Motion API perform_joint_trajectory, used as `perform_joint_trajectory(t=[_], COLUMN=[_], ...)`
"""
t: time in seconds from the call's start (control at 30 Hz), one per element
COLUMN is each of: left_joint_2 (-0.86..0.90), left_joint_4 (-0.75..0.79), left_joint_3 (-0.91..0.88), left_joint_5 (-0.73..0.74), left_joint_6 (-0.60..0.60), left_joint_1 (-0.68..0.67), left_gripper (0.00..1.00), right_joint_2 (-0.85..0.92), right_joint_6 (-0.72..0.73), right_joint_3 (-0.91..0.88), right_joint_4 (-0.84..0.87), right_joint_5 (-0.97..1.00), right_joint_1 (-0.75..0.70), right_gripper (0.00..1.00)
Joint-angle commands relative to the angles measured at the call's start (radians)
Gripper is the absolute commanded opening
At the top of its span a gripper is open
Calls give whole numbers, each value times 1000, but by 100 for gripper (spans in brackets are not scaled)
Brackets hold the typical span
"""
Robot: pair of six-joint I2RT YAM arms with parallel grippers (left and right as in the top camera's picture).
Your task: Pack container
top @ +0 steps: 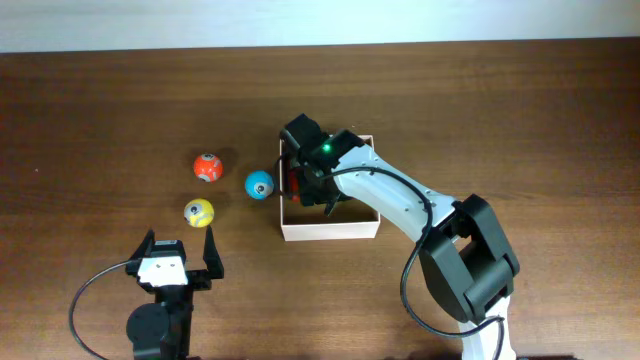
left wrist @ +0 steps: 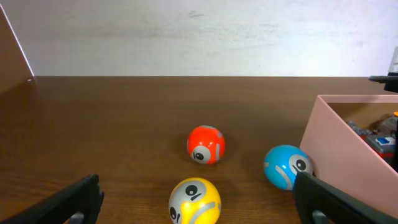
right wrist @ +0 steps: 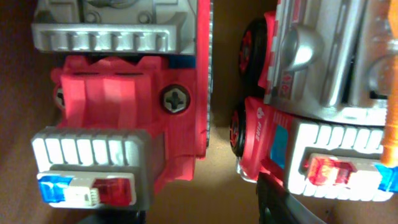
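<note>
The container point(top: 330, 230) sits mid-table with our right gripper point(top: 312, 190) inside it, above two red toy trucks point(right wrist: 124, 124); we cannot tell whether it pinches anything. Our left gripper point(top: 181, 243) is spread wide near the yellow ball point(top: 198, 212).

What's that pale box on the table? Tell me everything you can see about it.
The box is square, shallow and open-topped, with thin pale cream walls that look like cardboard and a tan floor. It sits flat on the brown table. A blue ball lies close by its left wall; whether they touch is unclear. Inside, two red-and-silver toy trucks lie side by side. The right arm reaches down into it, hiding much of the inside.
</note>
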Motion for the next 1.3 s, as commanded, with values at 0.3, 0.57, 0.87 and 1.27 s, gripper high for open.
perform_joint_trajectory(t=[0.3, 0.57, 0.87, 1.27], left_joint_2=[-6, -6, -6, -6], left_joint_4=[-8, -8, -8, -8], left_joint_3=[-2, -2, -2, -2], left_joint_5=[-3, -3, -3, -3], left_joint_6=[19, 19, 19, 19], left_joint_1=[-3, -3, -3, -3], left_gripper=[99, 99, 99, 99], right_joint_2=[2, -10, -30, -31], right_joint_6=[27, 11, -73, -132], right_joint_3=[50, 177, 390, 607], right_joint_4=[-77, -197, -320, -542], right_joint_5=[16, -7, 42, 162], right_joint_1=[-9, -7, -42, -375], right_gripper=[51, 56, 76, 100])
